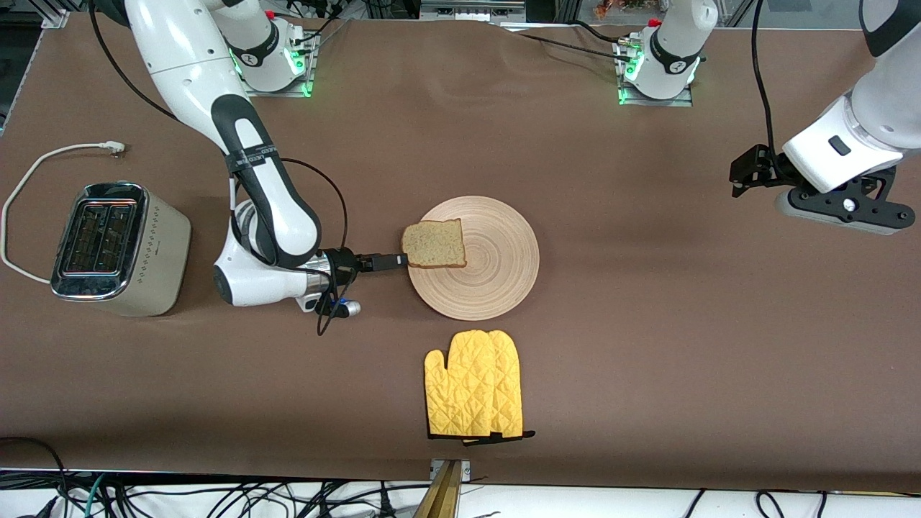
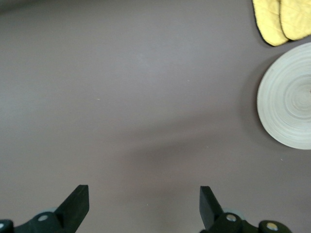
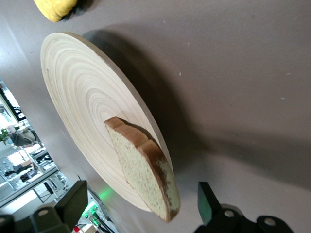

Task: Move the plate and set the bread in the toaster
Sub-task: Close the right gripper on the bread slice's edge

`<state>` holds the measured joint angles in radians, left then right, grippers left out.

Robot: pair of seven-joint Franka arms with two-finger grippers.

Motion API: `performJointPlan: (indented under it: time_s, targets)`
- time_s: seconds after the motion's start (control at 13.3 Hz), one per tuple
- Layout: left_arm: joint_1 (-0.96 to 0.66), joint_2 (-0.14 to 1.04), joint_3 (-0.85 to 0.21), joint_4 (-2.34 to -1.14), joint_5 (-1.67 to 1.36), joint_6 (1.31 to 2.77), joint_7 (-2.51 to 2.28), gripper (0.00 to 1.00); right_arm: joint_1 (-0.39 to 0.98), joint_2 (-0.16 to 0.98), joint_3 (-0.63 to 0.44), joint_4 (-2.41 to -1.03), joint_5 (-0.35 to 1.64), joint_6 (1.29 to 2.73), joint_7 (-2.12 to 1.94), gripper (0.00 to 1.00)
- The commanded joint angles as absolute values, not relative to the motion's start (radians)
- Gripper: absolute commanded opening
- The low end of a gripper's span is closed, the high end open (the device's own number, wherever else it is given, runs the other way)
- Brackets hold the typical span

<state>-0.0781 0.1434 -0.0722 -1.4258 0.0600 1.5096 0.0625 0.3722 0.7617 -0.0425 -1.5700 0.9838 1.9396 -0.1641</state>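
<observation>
- Right tool: low over the bench, fingers spread either side of the bread's edge, not clamped.
- Bread: brown, speckled, dark crust, lying on the plate's rim toward the toaster.
- Yellow mitt: nearer the camera than the plate.
- Left tool: open, waiting over bare bench.

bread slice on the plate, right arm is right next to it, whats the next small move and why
Probably ease the right gripper a little farther in so its open jaws straddle the bread's edge, then close. The bread lies on the plate at the rim toward the toaster, and in the right wrist view its crust sits between the fingers without clear contact. The left gripper waits open over bare table.
</observation>
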Motion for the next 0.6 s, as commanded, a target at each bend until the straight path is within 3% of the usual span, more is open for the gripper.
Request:
performJointPlan:
  time_s: [0.0,0.15,0.3,0.45,0.53]
  targets:
    - [-0.097,0.091,0.014,-1.575,0.002,1.661,0.123,1.00,0.402,0.794,-0.048,-1.560,1.019,1.979,-0.181,1.00]
    - [-0.097,0.036,0.041,-1.635,0.000,1.672,0.114,1.00,0.406,0.817,-0.048,-1.560,1.047,1.991,-0.207,1.00]
    - [-0.089,0.034,0.038,-1.620,-0.002,1.658,0.107,1.00,0.410,0.825,-0.048,-1.560,1.069,1.991,-0.232,0.97]
    - [-0.092,0.051,0.034,-1.585,0.000,1.657,0.109,1.00,0.410,0.819,-0.048,-1.559,1.069,1.979,-0.232,0.66]
    - [-0.097,0.051,0.032,-1.585,0.000,1.655,0.107,1.00,0.408,0.816,-0.048,-1.555,1.068,1.977,-0.227,0.65]
